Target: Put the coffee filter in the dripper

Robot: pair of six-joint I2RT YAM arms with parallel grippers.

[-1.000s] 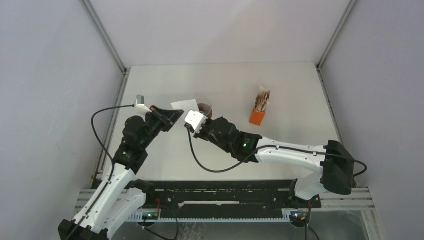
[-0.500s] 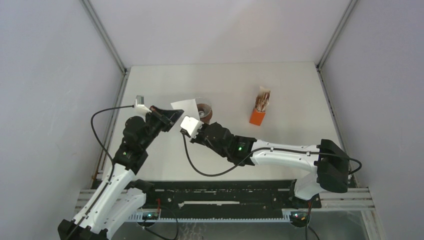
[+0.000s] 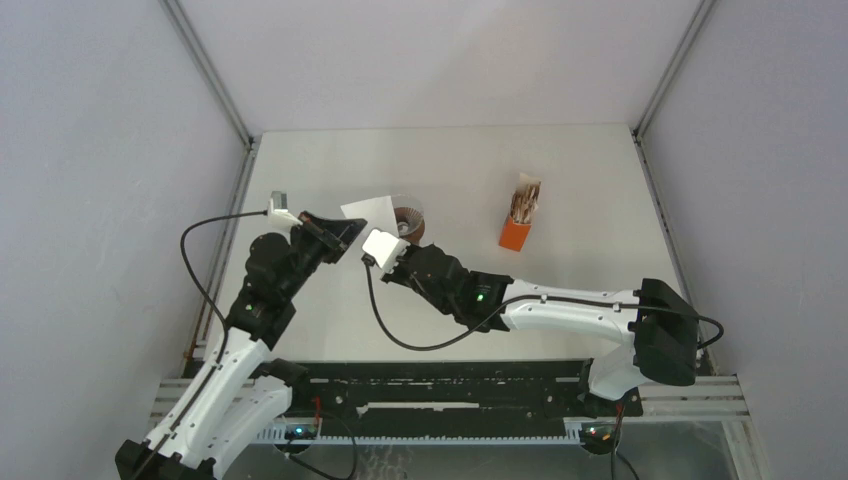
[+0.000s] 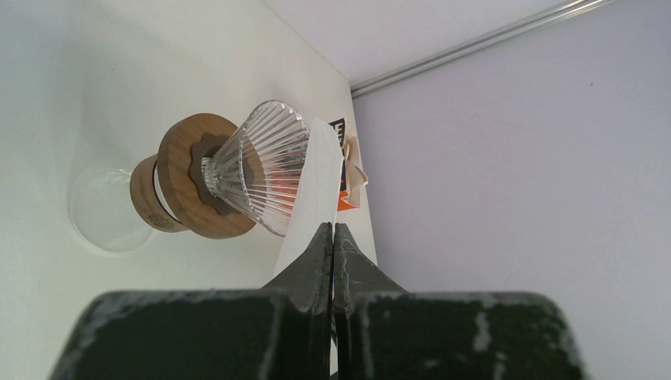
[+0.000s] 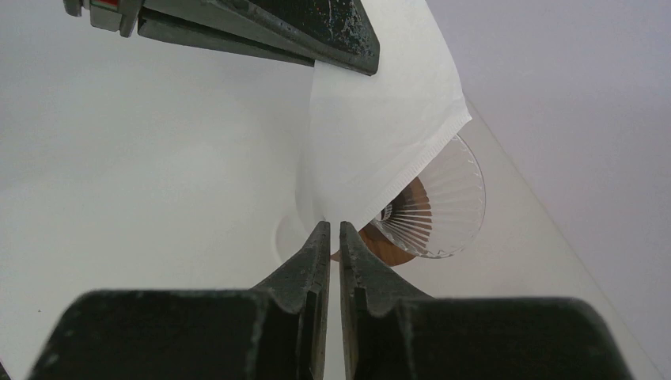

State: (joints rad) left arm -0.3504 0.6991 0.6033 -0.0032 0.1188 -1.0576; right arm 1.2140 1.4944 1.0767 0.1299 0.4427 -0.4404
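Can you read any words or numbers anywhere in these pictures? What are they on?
"E": one white letter, as far as I can tell, on a black tag by the orange box; the rest is hidden behind the coffee filter.
Nothing else readable shows in any view.

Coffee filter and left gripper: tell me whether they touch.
Touching. In the left wrist view, the left gripper has its fingers pinched shut on the coffee filter.
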